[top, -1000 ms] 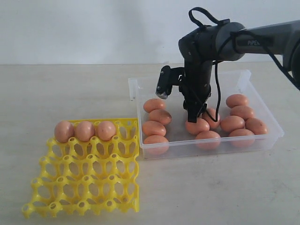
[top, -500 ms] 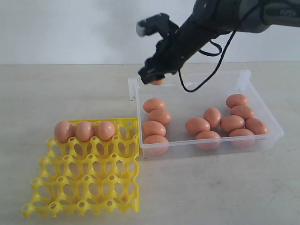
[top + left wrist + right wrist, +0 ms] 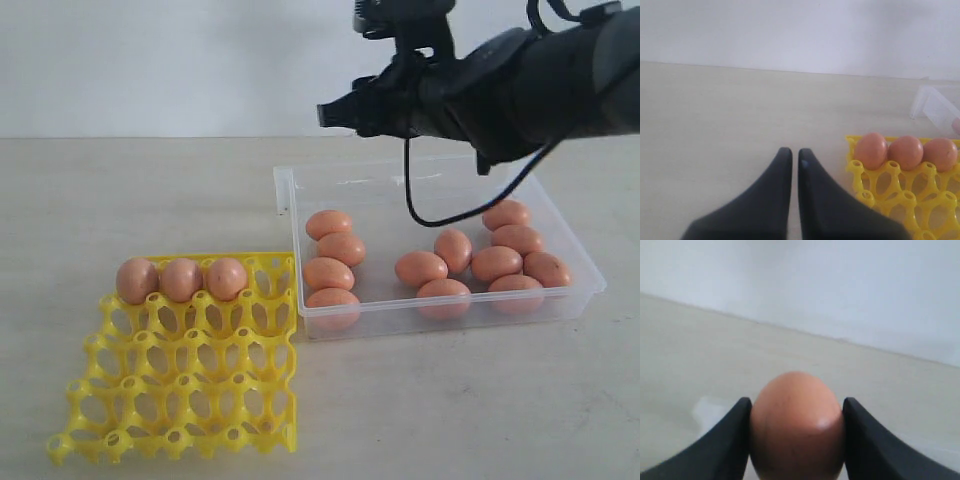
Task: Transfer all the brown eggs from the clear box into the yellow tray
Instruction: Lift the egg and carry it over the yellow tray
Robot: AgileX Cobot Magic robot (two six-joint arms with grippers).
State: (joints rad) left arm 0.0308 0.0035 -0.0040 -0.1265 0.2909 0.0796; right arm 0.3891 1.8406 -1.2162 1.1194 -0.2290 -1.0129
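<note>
My right hand [image 3: 796, 402] high by the clear box [image 3: 285, 195], clamped on one brown egg [image 3: 797, 432], my left hand [image 3: 791, 152] fingers together, empty.

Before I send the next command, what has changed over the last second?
The right gripper rose out of the clear box with a brown egg clamped between its jaws, swinging up toward the side of the yellow tray. The twelve eggs left in the box and the three eggs in the tray stayed put.

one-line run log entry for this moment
right gripper: shut on brown egg, aloft | left gripper: shut, empty | yellow tray: three eggs | clear box: twelve eggs
</note>
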